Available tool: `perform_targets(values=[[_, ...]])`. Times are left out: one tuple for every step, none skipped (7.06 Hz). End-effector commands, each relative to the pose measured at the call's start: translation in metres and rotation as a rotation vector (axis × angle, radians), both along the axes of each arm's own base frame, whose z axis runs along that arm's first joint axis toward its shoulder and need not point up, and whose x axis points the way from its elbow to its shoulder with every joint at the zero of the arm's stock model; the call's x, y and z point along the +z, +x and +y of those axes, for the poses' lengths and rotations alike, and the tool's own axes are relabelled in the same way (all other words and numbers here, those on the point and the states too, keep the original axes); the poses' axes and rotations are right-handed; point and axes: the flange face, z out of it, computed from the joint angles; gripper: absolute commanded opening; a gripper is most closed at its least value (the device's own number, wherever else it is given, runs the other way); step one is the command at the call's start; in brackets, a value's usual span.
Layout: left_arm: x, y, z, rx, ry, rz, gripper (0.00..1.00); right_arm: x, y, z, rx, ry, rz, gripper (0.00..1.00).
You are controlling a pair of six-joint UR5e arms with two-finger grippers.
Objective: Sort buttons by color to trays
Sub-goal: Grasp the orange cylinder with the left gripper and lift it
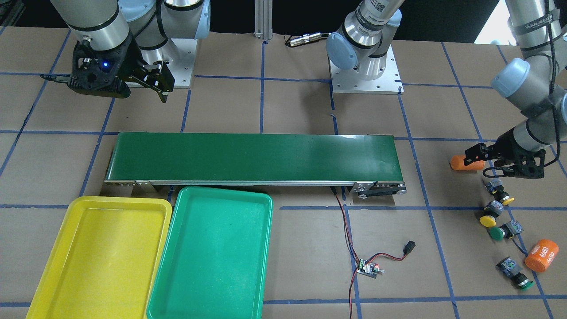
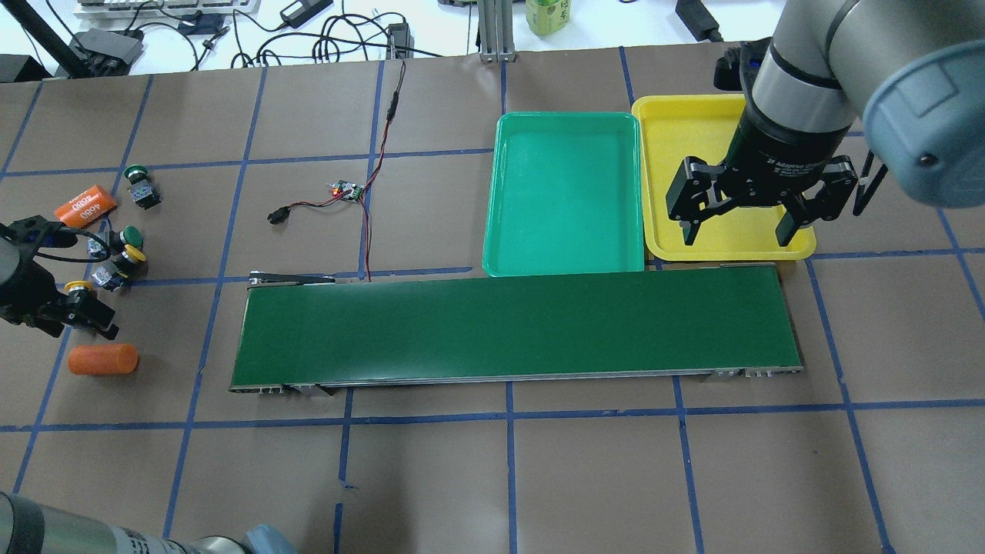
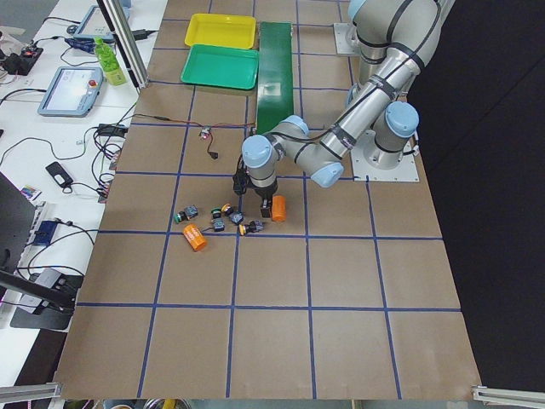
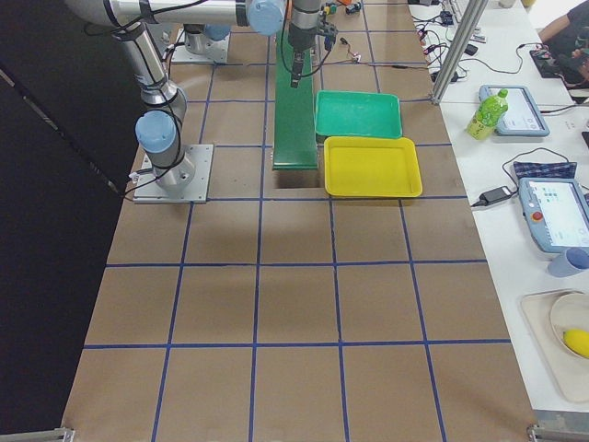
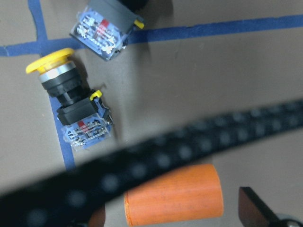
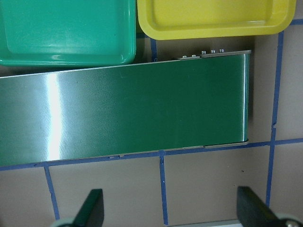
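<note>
Four buttons (image 1: 499, 193), two yellow, two green, hug the right edge; two trays (image 1: 212, 248) sit lower left. Fingers stand wide on left gripper (image 1: 476, 154) and right gripper (image 2: 735, 231).

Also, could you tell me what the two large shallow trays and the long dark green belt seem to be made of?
The yellow tray and the green tray look like moulded plastic: uniform colour, rounded corners, soft sheen. The long dark green conveyor belt is probably smooth rubber or PVC, given its glossy glare; its silvery side rail looks like metal.
</note>
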Motion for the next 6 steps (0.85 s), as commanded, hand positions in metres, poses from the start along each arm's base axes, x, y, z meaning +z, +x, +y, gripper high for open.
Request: perform_targets(values=[[-0.008,0.000,0.001,0.001,0.009,0.009,1.00,0.000,0.000,0.000,0.000,0.000,0.000,1.00],[-0.010,0.000,0.001,-0.002,0.013,0.011,1.00,0.000,0.000,0.000,0.000,0.000,0.002,1.00],[-0.016,0.000,0.000,-0.002,0.021,0.018,1.00,0.000,0.000,0.000,0.000,0.000,-0.001,1.00],[-0.020,0.000,0.001,-0.003,0.027,0.024,1.00,0.000,0.000,0.000,0.000,0.000,0.000,1.00],[-0.023,-0.001,0.001,-0.001,0.032,0.029,1.00,0.000,0.000,0.000,-0.002,0.000,-0.001,1.00],[-0.031,-0.004,0.005,-0.006,0.047,0.041,1.00,0.000,0.000,0.000,-0.002,0.000,-0.001,1.00]])
